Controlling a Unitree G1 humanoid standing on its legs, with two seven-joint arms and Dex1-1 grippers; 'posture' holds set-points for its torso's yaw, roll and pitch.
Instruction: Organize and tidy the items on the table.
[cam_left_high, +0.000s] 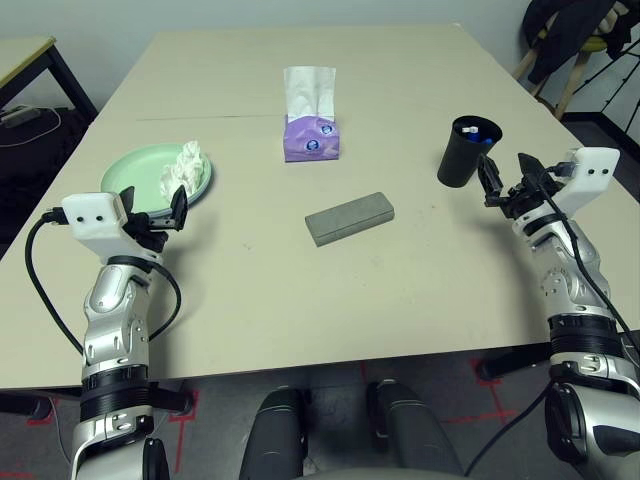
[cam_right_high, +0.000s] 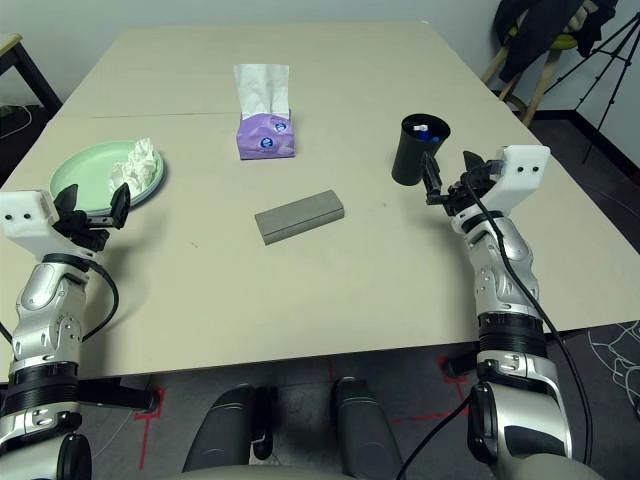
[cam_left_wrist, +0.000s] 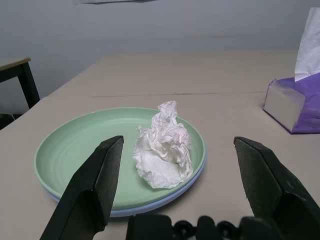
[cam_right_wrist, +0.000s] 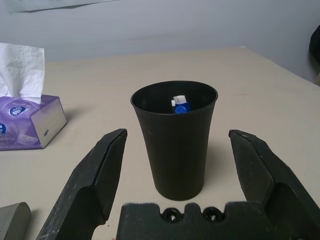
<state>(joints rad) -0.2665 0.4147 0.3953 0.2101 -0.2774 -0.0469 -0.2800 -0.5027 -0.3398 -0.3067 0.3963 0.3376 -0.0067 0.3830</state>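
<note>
Right wrist view: right claw (cam_right_wrist: 175, 175) spread wide, empty, facing black cup (cam_right_wrist: 175, 140) holding pens (cam_right_wrist: 180, 105). Left claw (cam_left_wrist: 182, 185) likewise wide, empty, before crumpled tissue (cam_left_wrist: 162, 145) on stacked plates (cam_left_wrist: 65, 150). Risk: off-centre closing could tip cup, spilling pens across bench (cam_left_high: 400, 290).

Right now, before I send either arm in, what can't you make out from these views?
- Pens: right wrist view shows blue-white tips; the black cup wall hides their shafts and count.
- Grey case: shut, contents hidden.
- Lower blue plate: the green plate covers all but its rim.
- Plate under the tissue: hidden.

No legible text anywhere.
</note>
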